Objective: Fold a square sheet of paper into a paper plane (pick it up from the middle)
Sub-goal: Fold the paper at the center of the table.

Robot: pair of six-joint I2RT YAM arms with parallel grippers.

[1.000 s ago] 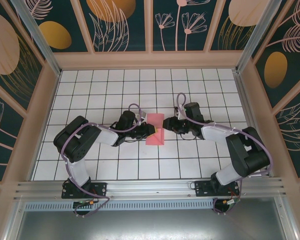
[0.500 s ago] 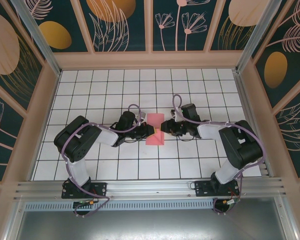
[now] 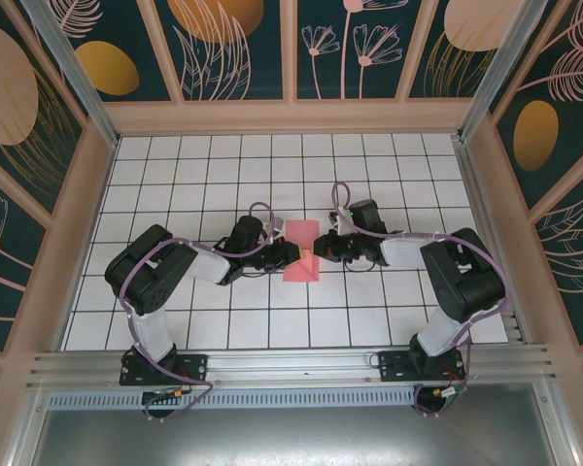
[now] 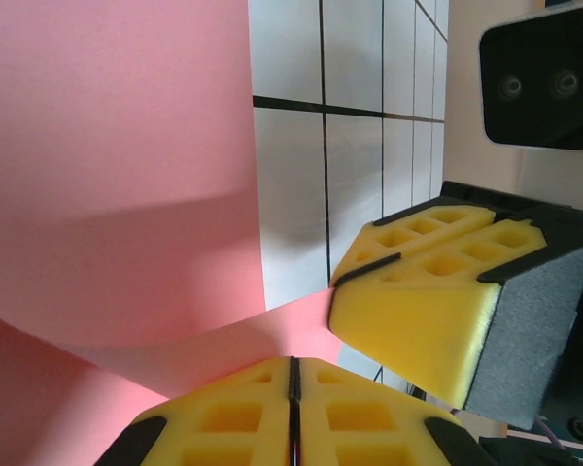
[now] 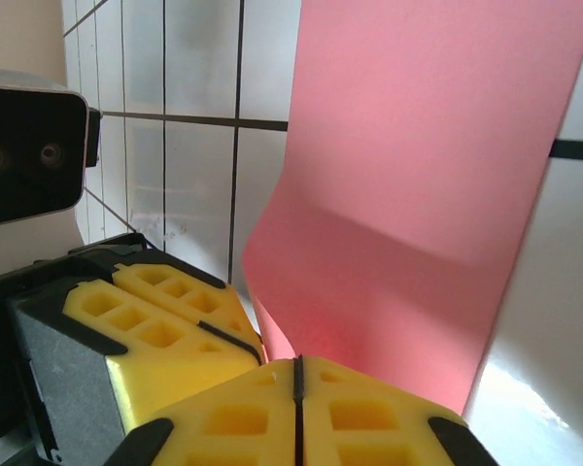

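The square sheet of paper (image 3: 301, 269) is pink-red, folded into a narrow strip, and lies mid-table with one part raised off the tiles. My left gripper (image 3: 297, 254) reaches in from the left and is shut on the sheet's raised edge. In the left wrist view its yellow fingers (image 4: 223, 417) meet on the paper (image 4: 117, 146). My right gripper (image 3: 318, 245) comes from the right and is shut on the same raised part. In the right wrist view its tips (image 5: 296, 363) pinch the paper (image 5: 418, 175), right next to the left gripper's fingers (image 5: 165, 320). No paper plane shape is formed.
The white grid-tiled table (image 3: 214, 165) is ringed by wooden walls with dark floral panels (image 3: 233, 49). An aluminium rail (image 3: 291, 364) runs along the near edge, where both arm bases are bolted. The two wrists nearly touch over the paper.
My right gripper moved left to the paper and shut on its raised edge. The left gripper kept its place and grip.
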